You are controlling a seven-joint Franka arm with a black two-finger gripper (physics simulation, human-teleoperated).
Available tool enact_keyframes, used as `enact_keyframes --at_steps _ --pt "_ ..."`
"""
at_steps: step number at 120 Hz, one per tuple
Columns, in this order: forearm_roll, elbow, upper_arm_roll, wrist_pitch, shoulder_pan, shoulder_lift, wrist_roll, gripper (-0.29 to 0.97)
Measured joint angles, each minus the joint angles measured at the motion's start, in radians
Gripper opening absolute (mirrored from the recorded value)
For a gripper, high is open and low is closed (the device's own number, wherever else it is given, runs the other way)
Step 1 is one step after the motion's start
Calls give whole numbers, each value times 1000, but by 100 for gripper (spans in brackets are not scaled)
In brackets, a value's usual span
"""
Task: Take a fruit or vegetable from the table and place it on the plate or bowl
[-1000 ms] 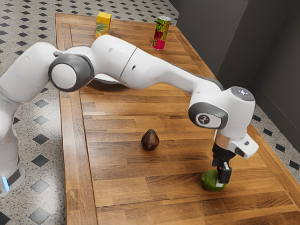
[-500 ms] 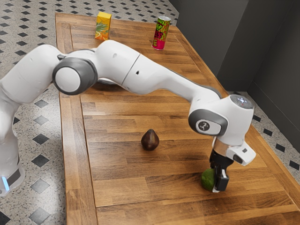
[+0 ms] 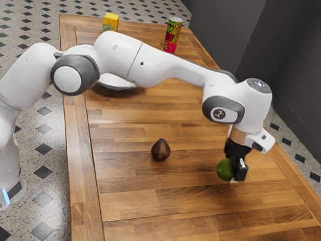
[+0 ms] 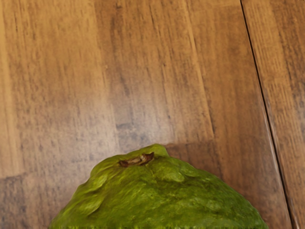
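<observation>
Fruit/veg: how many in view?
2: green fruit in the gripper; brown fruit on the table, to the exterior view's left of it. The arm may hide others.

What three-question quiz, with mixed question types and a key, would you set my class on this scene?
1. True or false: the gripper is shut on the dark brown fruit.
2. Multiple choice: what stands at the far end of the table, along with the yellow carton? A) a mug B) a colourful can C) a bottle
3. Fill in: the fruit that the gripper holds is ____ in colour.

Key:
1. False; it is shut on the green fruit.
2. B.
3. Green.
</observation>
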Motion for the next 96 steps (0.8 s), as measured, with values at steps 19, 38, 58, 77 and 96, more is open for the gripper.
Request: enact_keyframes --at_steps 19,38,58,77,96 --pt "-67 0 130 -69 2 -43 -37 35" --pt "-125 0 255 -143 3 -76 -75 35" --pt "-183 -1 408 -220 2 -109 -113 35" --pt "-244 -18 541 -281 6 -145 -141 35" --pt "-273 -75 674 -321 7 -196 -163 36"
